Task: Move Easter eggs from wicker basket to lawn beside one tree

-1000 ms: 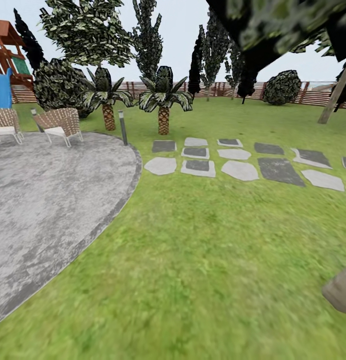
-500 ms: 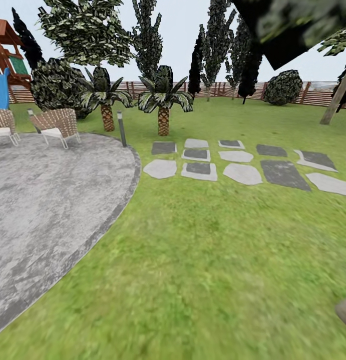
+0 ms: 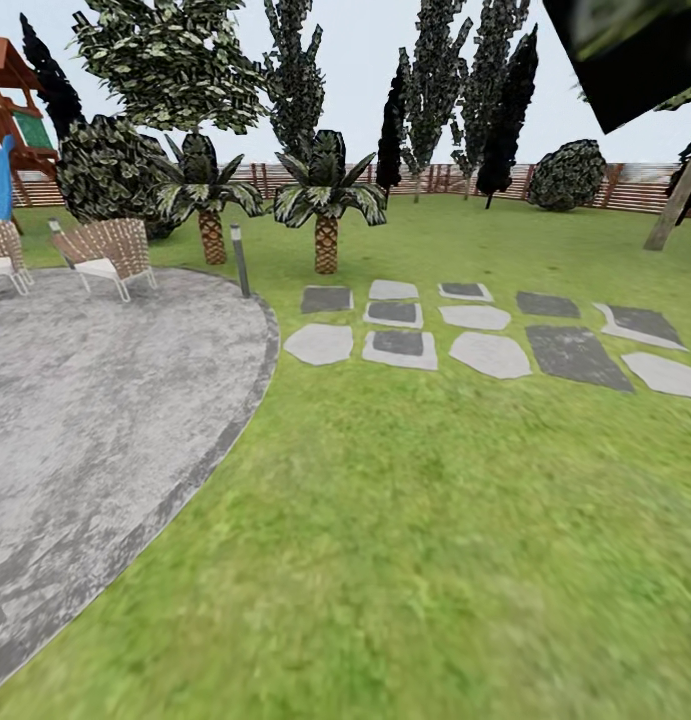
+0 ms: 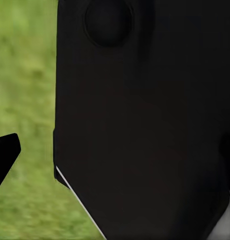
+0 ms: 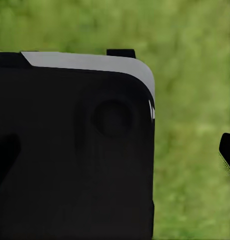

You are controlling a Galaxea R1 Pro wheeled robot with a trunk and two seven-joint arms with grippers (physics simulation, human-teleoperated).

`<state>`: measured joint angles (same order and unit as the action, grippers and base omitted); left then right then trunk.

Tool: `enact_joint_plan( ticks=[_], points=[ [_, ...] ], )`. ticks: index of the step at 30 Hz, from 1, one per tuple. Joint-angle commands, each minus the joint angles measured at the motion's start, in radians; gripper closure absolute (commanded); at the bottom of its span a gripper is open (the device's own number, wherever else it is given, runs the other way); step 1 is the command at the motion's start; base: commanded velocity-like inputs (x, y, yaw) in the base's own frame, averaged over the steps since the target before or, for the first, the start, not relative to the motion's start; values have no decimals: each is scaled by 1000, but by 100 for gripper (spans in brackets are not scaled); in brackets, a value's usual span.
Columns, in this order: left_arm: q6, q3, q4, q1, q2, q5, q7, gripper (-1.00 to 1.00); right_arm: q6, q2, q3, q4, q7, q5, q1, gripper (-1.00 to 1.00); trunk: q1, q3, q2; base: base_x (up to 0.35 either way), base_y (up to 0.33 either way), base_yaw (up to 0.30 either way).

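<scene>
On the lawn [image 3: 415, 520], stepping stones [image 3: 480, 330] border a grey patio [image 3: 95, 400]

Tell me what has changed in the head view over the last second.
The camera itself has moved forward: the pale trunk at the lower right edge has slid out of the picture, and the dark foliage at the top right has drawn back toward the corner. The paved patio, stepping stones, palms and chairs keep their layout on the lawn. Nothing was taken hold of or let go.
</scene>
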<state>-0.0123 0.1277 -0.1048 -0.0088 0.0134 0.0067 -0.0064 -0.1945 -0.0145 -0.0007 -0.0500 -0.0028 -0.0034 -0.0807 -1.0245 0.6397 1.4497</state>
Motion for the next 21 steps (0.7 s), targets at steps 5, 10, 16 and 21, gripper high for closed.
enact_joint_plan(
  ticks=[5,10,16,21],
  points=[
    [-1,6,0,0,1,0,-1,-100,-2,1,1,1,3,1,-1,-100,-1,1,0,325,0,0],
    [-1,5,0,0,4,-1,0,-100,-3,4,0,10,5,-1,-1,-100,-1,1,0,325,0,0],
    [-1,7,0,0,2,1,0,-100,-22,29,2,-27,7,2,-2,-100,-1,1,0,325,0,0],
    [-1,6,0,0,2,1,0,-100,-25,33,1,-30,7,1,-2,-100,-1,1,0,325,0,0]
  ],
)
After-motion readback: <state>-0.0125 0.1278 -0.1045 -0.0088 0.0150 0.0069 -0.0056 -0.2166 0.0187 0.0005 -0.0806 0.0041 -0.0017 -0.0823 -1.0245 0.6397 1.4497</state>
